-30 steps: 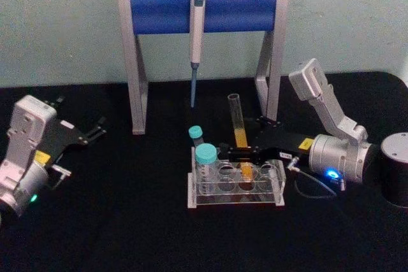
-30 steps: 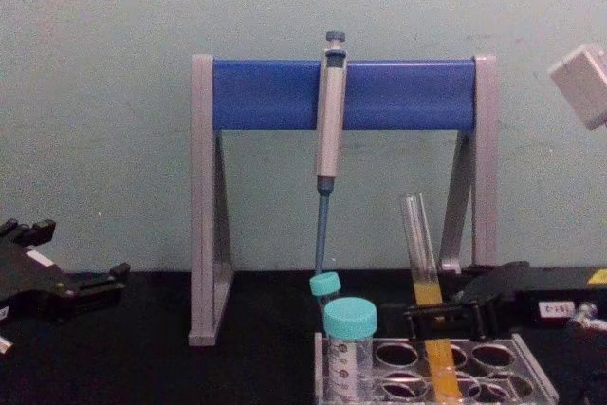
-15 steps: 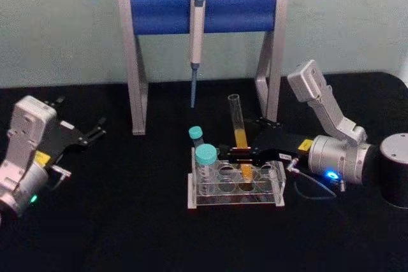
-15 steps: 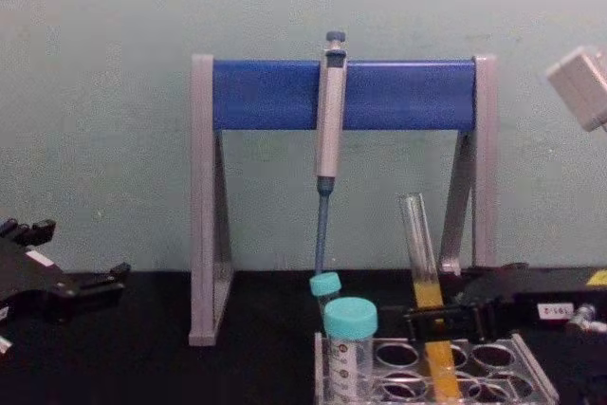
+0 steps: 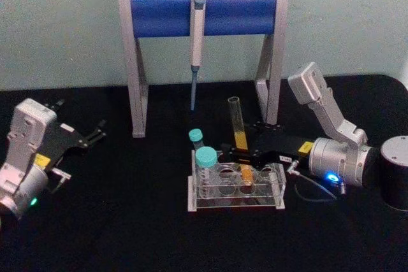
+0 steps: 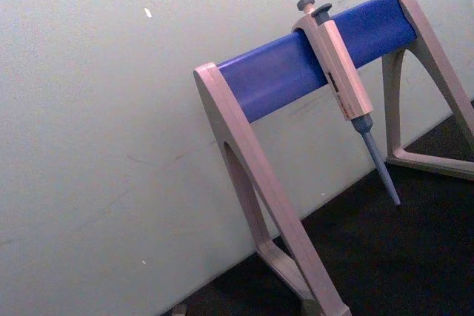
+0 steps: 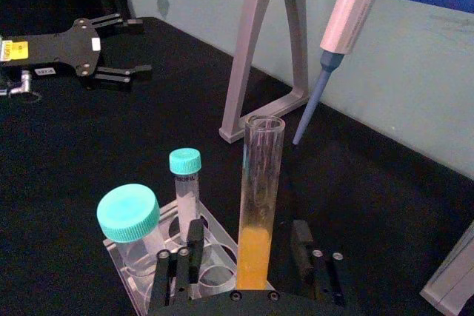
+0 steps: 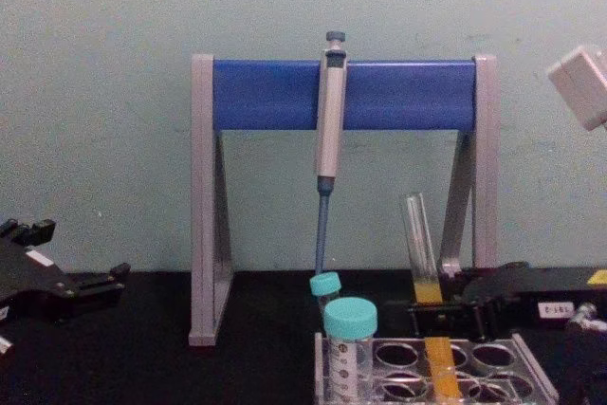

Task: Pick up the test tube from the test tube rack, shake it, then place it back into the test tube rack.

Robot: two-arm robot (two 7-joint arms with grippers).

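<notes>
The test tube [image 5: 238, 125] stands in the rack [image 5: 234, 202], in a hole right of the middle; I cannot tell which row. It leans slightly toward my left and holds orange-yellow liquid in its lower part. My right gripper [image 5: 239, 153] reaches in from the right, just above the rack top. Its fingers [image 7: 195, 236] sit widely parted on either side of the glass, and the right wrist view shows a dark gap on each side. My left gripper [image 5: 99, 133] is parked well to the left over the black table [image 5: 140, 221], fingers spread and holding nothing. Two teal-capped tubes [image 5: 205, 157] occupy the rack's left end. Behind the rack, a pipette [image 5: 196, 36] hangs on the blue-barred stand [image 5: 159, 14].
</notes>
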